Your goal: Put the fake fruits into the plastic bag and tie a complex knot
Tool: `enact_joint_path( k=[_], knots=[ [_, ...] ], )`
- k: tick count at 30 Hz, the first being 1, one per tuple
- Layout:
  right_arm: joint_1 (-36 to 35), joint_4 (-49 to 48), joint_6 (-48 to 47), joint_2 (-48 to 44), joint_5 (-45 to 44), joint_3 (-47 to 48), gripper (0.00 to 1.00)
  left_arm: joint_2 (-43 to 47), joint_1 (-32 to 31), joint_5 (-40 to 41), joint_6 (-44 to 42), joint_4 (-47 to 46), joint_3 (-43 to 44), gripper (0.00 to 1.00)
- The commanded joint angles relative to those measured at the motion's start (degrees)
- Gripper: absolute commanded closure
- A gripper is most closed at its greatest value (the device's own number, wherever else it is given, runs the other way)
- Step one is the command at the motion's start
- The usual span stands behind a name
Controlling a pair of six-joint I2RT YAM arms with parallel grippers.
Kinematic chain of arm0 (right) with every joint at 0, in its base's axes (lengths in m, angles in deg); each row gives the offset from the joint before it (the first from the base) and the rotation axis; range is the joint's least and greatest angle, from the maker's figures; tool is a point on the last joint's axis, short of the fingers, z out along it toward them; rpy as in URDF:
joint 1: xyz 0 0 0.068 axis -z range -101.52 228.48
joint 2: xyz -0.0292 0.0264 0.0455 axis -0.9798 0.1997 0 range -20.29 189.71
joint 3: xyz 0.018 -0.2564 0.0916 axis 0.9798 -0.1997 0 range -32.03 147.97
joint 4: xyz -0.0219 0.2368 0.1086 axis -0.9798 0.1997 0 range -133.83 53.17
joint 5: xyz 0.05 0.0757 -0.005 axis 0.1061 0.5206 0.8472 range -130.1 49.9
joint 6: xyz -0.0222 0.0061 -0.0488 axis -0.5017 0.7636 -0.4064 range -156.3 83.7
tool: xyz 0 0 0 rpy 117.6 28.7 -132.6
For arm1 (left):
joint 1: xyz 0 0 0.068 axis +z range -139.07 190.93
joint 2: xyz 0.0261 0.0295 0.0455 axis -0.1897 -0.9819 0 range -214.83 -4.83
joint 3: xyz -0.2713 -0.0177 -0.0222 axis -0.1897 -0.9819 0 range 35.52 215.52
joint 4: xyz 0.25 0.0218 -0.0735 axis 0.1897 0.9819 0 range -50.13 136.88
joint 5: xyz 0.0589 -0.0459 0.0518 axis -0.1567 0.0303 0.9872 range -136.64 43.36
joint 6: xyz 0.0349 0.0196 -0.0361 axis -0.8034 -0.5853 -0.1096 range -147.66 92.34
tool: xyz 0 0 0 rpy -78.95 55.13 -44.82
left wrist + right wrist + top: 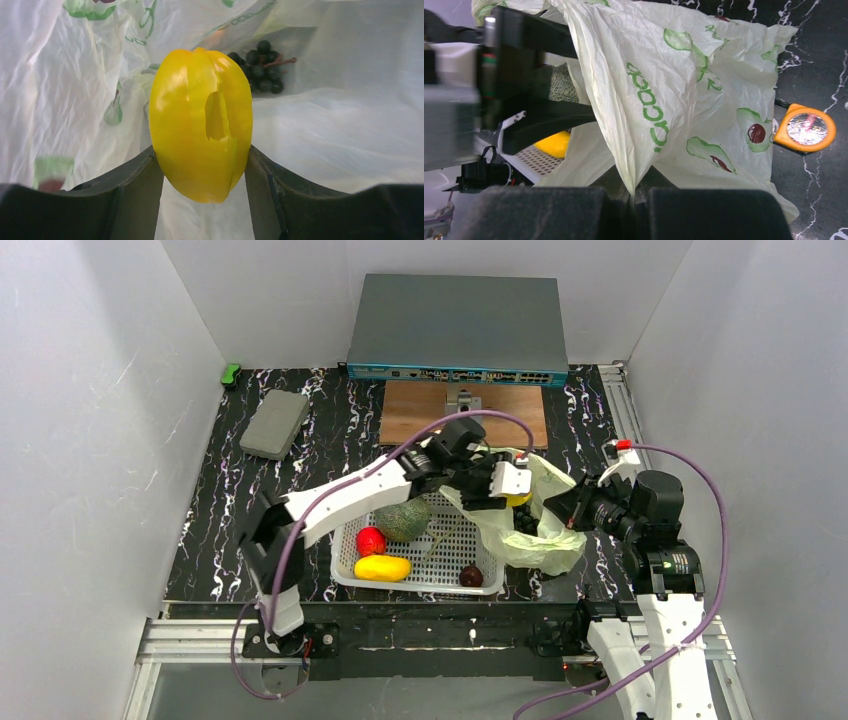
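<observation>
- The bag [520, 532] lies beside the basket [445, 545], untied, its edge clenched in the right gripper [634, 200].
- Melon [402, 520], mango [382, 568] and red fruit [370, 540] lie in the basket, not yet bagged.
- The left gripper [200, 152] grasps a yellow pepper [200, 115] over the bag's mouth.
- Grapes [260, 65] are inside the bag.
- The plum [471, 576] is in the basket too.

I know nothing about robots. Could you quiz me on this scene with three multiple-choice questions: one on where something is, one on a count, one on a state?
1. Where are the grapes?
A) in the basket
B) in the right gripper
C) in the bag

2. How many fruits lie in the basket?
A) four
B) two
C) six

3. The right gripper is:
A) open
B) shut on the bag
C) shut on the grapes

Answers:
1 C: the left wrist view shows them lying inside the bag.
2 A: melon, red fruit, mango and plum.
3 B: it pinches a fold of the bag.
</observation>
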Motion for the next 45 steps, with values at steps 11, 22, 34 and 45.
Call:
enact_joint_path(
  k=[11,22,34,45],
  knots=[
    [0.3,-2.7,-1.6,-0.5,-7.1,1.0,0.99,-5.4,1.4,1.6,1.2,-14.4,4.5,0.04],
    [0.4,-3.0,-1.3,-0.7,-5.6,-0.3,0.99,15.1,5.5,-5.4,19.2,4.8,7.9,0.02],
    [0.3,-2.5,-1.0,-1.0,-4.6,-0.3,0.99,32.1,28.6,-5.5,14.9,33.9,-3.9,0.02],
    [0.3,-2.3,-1.0,-0.6,-3.9,-0.1,0.99,33.4,30.4,-2.5,-2.3,33.5,-23.1,0.16]
  ],
)
